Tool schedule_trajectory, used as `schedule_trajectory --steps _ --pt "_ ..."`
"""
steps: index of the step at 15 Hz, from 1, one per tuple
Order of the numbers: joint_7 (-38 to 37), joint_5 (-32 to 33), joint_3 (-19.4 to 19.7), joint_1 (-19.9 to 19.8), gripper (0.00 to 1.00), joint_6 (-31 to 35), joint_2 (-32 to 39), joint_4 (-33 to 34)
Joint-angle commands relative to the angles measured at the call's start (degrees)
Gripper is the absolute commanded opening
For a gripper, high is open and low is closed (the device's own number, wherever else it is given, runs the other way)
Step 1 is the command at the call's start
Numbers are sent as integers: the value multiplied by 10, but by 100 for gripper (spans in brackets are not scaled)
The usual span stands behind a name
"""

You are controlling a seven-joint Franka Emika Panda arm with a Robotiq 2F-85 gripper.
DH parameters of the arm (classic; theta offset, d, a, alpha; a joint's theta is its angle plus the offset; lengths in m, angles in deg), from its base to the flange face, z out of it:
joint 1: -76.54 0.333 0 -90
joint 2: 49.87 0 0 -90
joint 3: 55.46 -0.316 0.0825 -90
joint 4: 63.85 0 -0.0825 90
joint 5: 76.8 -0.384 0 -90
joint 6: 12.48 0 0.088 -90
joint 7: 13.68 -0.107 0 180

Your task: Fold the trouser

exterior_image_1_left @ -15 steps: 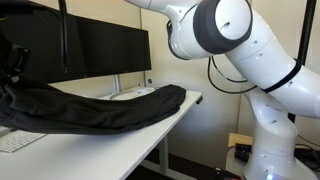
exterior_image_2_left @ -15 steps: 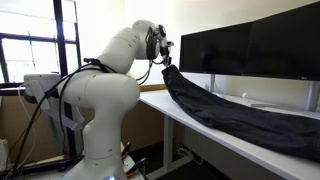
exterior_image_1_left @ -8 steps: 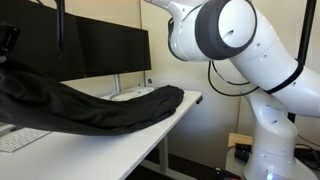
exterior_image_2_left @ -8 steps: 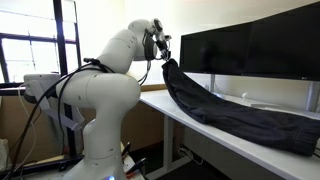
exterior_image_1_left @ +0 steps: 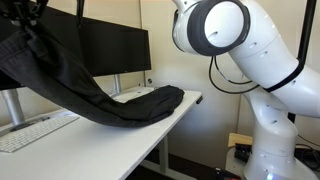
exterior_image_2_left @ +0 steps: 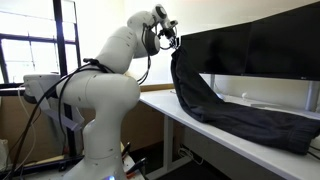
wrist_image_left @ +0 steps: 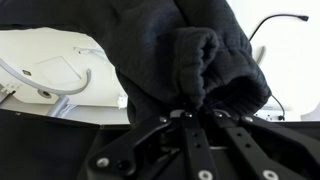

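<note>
The trouser is a long, limp black garment. One end is lifted high; the rest slopes down and lies on the white desk. In an exterior view it hangs from my gripper and trails right along the desk as a wrinkled band. My gripper sits at the top left edge, partly cut off. In the wrist view the fingers are shut on a bunched fold of the trouser.
Black monitors stand along the back of the desk, close behind the lifted cloth, and show in both exterior views. A white keyboard lies near a monitor stand. The arm's base stands beside the desk end.
My gripper has risen with the trouser end. The held end went from hanging over the desk to hanging higher, and the cloth now slopes steeply down.
</note>
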Motion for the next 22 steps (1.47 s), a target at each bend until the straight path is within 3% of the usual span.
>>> schedule_trajectory --steps 1,6,13,19,22 --pt "13 4 12 -19 2 -7 -25 0" --pt "6 2 16 -47 2 -9 -50 0" --pt "-4 16 26 -55 2 -26 -104 0" --pt "-6 45 38 -62 2 -93 -166 0" --pt "0 45 33 -85 2 -134 -189 1"
